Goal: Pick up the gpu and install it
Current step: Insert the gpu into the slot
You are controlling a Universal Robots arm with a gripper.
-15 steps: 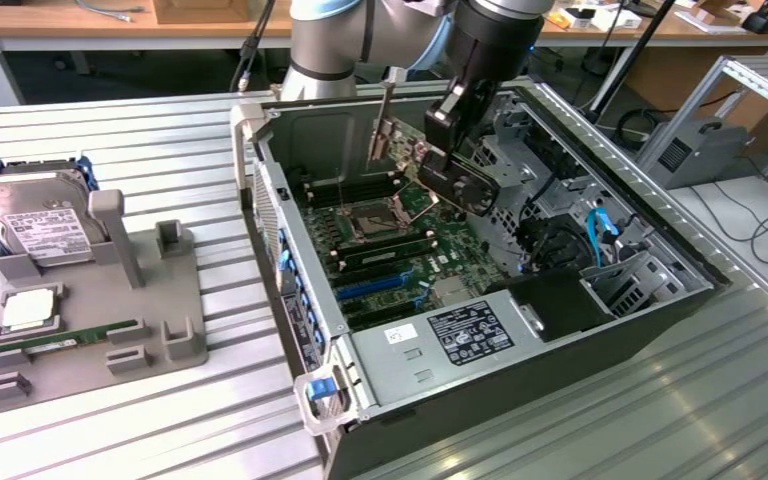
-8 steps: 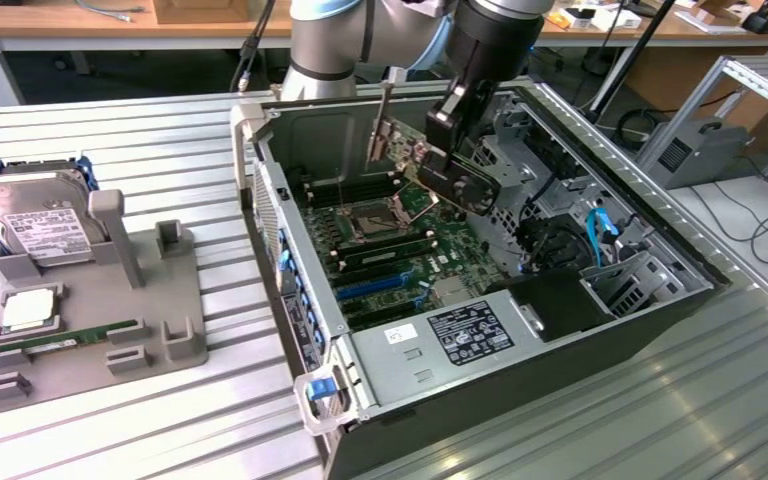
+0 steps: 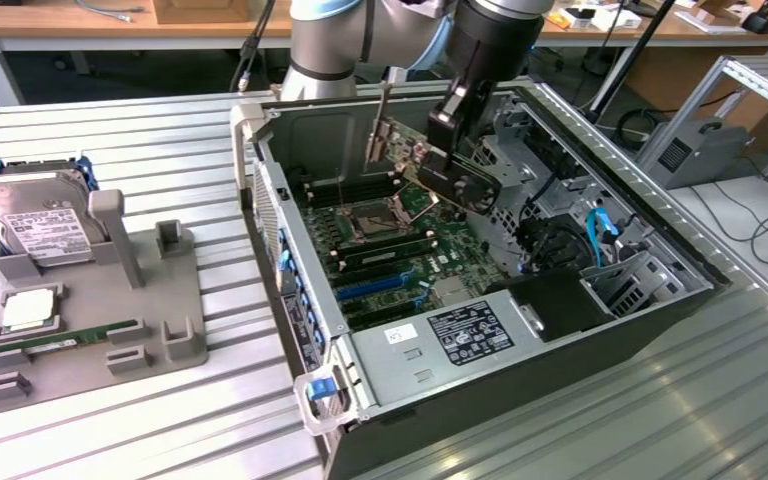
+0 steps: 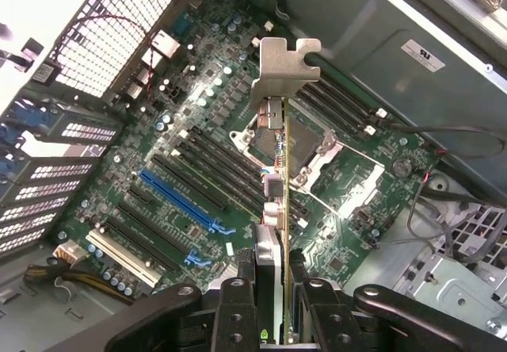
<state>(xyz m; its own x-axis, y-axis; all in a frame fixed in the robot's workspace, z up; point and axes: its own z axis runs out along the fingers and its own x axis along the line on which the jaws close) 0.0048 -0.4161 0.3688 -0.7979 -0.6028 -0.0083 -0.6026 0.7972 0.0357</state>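
Transport step: black claw (image 4: 274, 292) pinches the thin dark silver-bracketed gpu (image 4: 283, 70) over the green motherboard (image 3: 418, 250); seating likely needs alignment with the long blue slot (image 3: 373, 286), seven o'clock of it in the exterior view

A ribbed metal table (image 3: 157, 130) carries two things, set apart from each other. An open computer case (image 3: 491, 440) lies on its side toward the exterior view's right. A grey holder tray (image 3: 157, 300) sits flat toward the exterior view's left.
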